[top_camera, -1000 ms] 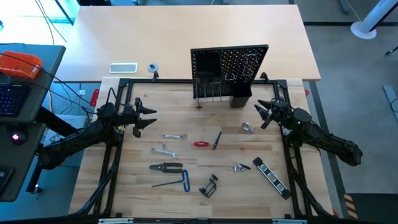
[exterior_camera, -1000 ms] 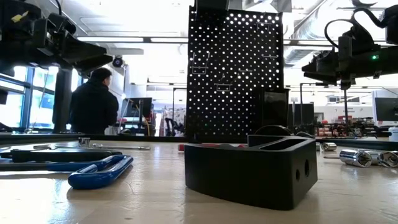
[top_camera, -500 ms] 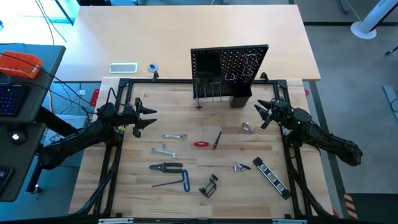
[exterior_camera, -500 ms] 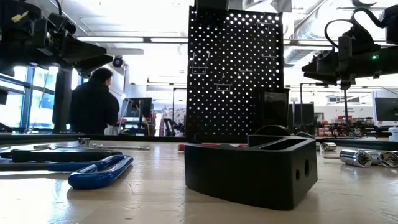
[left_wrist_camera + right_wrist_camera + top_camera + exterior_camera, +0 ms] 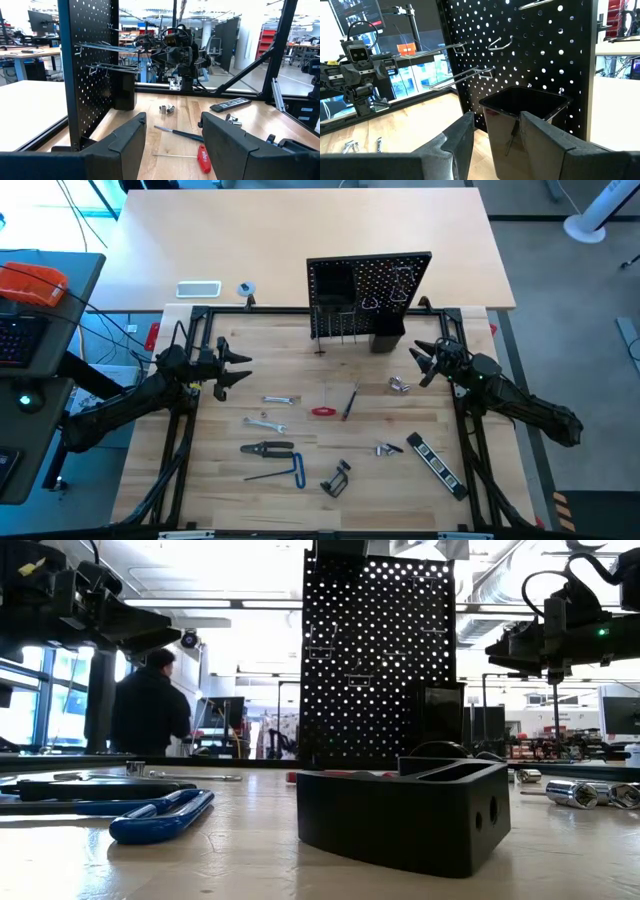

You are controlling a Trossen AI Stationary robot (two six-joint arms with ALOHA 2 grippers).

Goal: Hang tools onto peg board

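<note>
The black peg board [image 5: 368, 298] stands upright at the table's far edge, with metal hooks [image 5: 465, 75] and a small black bin [image 5: 522, 112] on its front. Several tools lie flat on the wood: silver wrenches [image 5: 279, 399], a red-handled screwdriver [image 5: 322, 412], a black screwdriver [image 5: 350, 402], black pliers [image 5: 267, 448], a blue-handled hex key [image 5: 285, 473], a black clamp [image 5: 337, 478] and a striped bar [image 5: 436, 461]. My left gripper [image 5: 238, 368] hovers open at the left. My right gripper [image 5: 418, 363] hovers open at the right, near the bin.
A white flat rectangle [image 5: 198, 289] and a small tape roll [image 5: 246, 289] lie on the pale table beyond the frame. Small silver sockets [image 5: 399, 385] lie near my right gripper. A person [image 5: 148, 705] stands in the room behind.
</note>
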